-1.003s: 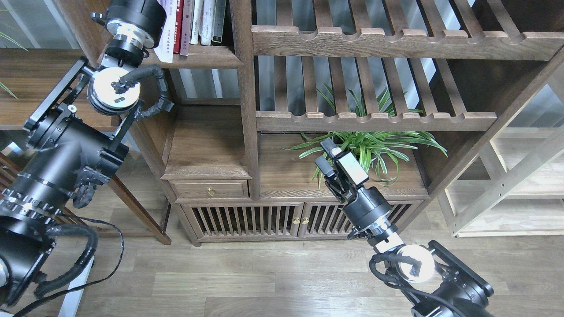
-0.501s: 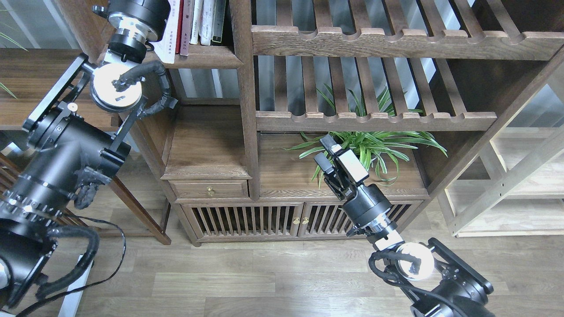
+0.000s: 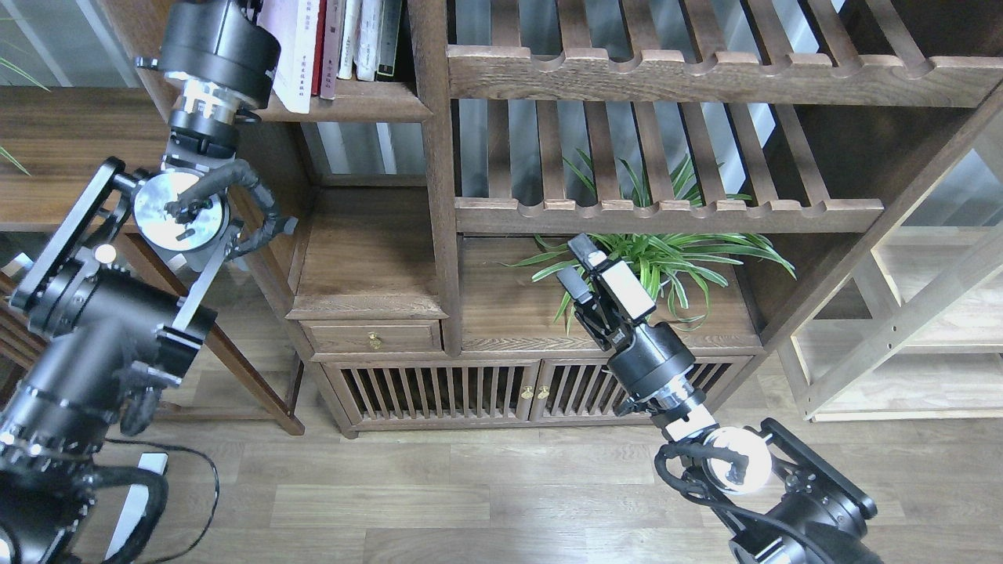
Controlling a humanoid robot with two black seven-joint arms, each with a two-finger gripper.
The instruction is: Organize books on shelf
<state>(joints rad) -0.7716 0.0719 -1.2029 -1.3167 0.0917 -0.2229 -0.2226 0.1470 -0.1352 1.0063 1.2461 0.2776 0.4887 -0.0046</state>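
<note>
A green spider plant (image 3: 658,262) stands at centre, slatted racks (image 3: 674,211) toward twelve o'clock, a small drawer (image 3: 372,337) and slatted cabinet doors (image 3: 478,392) toward seven o'clock.

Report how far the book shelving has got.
Done: several books stand upright on the shelf. In hand: the left arm reaches up beside them, its jaws out of frame, so any grip is unseen. Left: I cannot tell; the right gripper holds nothing, near the plant.

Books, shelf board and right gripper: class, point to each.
books (image 3: 345,39), head view, lower spines.
shelf board (image 3: 368,102), head view, rounded front edge.
right gripper (image 3: 576,262), head view, between its fingertips.
</note>
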